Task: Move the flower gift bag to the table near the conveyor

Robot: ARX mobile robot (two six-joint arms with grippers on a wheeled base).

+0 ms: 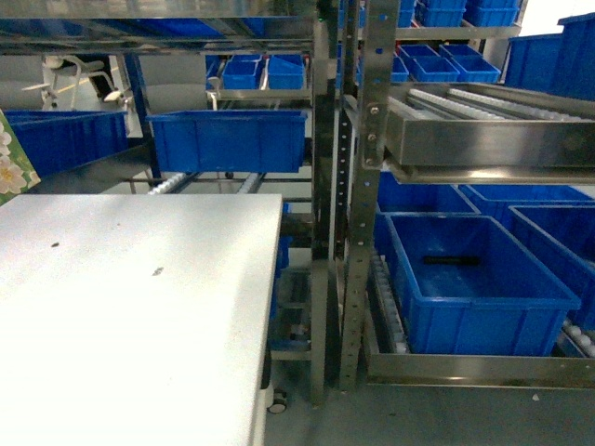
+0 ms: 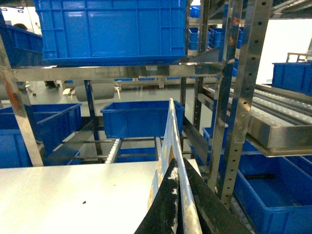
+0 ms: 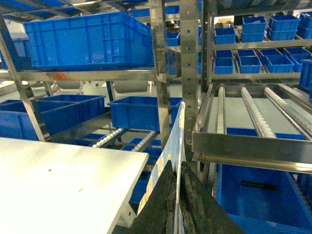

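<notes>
In the head view only a floral corner of the flower gift bag [image 1: 11,165] shows, at the left edge above the far end of the white counter [image 1: 130,307]. Neither arm appears there.

The left wrist view shows the left claw [image 2: 176,204] closed on the bag's thin upright edge [image 2: 170,141], black fingers [image 2: 163,214] pressed against both sides. The edge rises above the counter's far right corner [image 2: 73,195].

The right wrist view shows the right claw [image 3: 176,200] likewise pinched shut on the bag's edge [image 3: 178,136], just off the counter's right edge [image 3: 63,180].

Beyond stands the steel rack with the roller conveyor [image 1: 493,102] and blue bins [image 1: 469,279].
</notes>
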